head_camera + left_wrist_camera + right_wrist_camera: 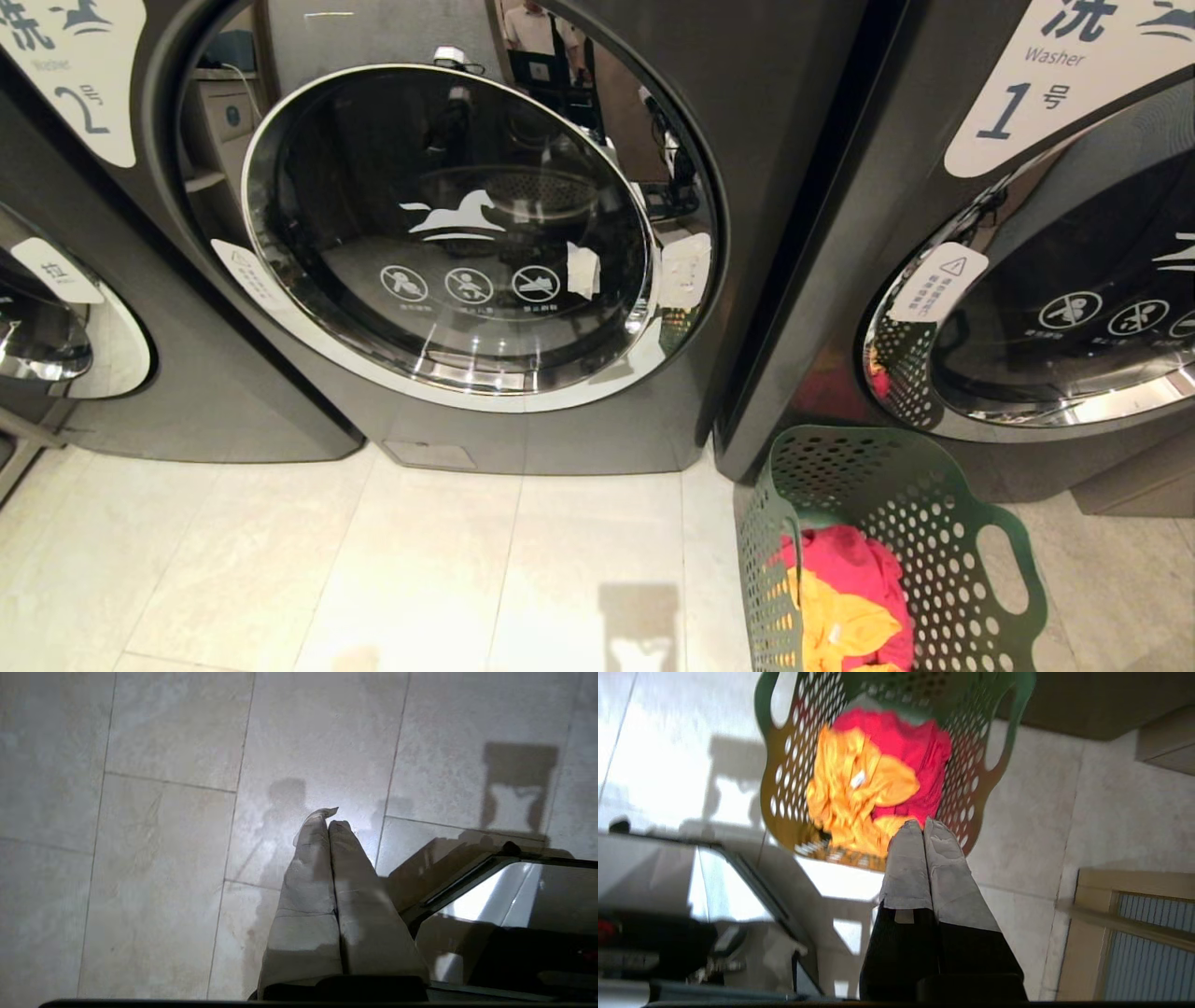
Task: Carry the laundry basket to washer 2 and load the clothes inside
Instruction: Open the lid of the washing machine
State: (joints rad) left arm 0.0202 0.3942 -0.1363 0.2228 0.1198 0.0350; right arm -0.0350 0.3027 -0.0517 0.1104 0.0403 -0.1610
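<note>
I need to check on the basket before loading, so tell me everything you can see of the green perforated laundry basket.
The dark green plastic laundry basket stands upright on the pale tiled floor, in front of the washer labelled 1. Its walls are pierced all over with round holes, the rim flares outward, and oval cut-out handles open near the top. Inside lie a pink-red garment and a bright yellow garment. No gripper touches it.
</note>
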